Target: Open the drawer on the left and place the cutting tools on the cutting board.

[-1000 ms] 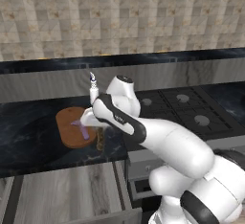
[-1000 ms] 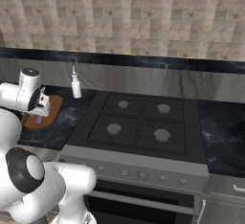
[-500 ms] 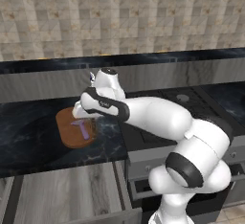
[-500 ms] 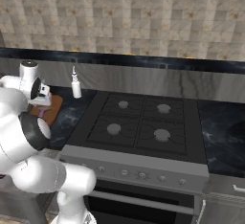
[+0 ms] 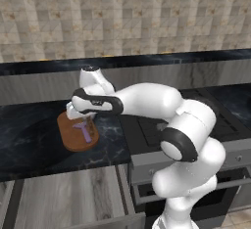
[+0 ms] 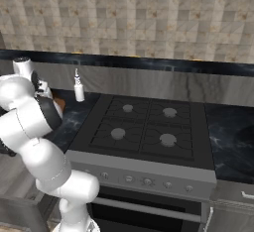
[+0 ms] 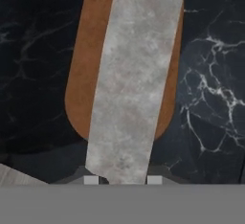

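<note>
Arm swung left, knife (image 7: 131, 82) handle hidden

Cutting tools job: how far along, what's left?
Done: drawer is open, purple tool lies on the cutting board. In hand: gripper holds the knife, its blade over the board. Left: set it down and release.

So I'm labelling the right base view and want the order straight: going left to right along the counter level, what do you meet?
Robot arm → white bottle → black four-burner hob → dark marble counter at the right end.
</note>
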Controlling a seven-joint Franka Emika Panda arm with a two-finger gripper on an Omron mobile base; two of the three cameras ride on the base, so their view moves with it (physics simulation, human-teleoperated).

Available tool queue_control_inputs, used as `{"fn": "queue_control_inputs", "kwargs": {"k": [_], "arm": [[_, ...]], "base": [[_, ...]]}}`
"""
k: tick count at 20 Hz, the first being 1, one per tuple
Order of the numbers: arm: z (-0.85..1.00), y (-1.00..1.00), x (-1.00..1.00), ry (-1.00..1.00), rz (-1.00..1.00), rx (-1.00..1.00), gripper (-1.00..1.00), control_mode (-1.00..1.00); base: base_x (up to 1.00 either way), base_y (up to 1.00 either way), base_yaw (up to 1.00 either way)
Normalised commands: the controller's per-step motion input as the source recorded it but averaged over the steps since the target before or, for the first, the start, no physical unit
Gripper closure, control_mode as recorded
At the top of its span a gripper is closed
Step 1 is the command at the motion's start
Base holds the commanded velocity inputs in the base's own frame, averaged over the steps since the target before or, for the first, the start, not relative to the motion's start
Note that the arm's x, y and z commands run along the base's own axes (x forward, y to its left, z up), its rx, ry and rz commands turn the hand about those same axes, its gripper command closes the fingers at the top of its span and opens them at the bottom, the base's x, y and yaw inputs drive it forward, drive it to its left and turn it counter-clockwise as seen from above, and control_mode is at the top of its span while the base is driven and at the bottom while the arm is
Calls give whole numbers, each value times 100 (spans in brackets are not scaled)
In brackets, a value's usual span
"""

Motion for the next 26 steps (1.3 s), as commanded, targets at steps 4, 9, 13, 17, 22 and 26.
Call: {"fn": "queue_control_inputs", "kwargs": {"k": [4,9,13,17,22,26], "arm": [[-3,0,16,4,1,2,100,-100],[-16,0,24,5,0,9,100,-100],[-39,0,2,5,0,2,100,-100],[-41,0,1,3,0,0,100,-100],[-19,6,2,0,0,0,100,-100],[-16,23,32,0,0,0,100,-100]], "base": [[0,0,0],[0,0,0],[0,0,0],[0,0,0],[0,0,0],[0,0,0]]}}
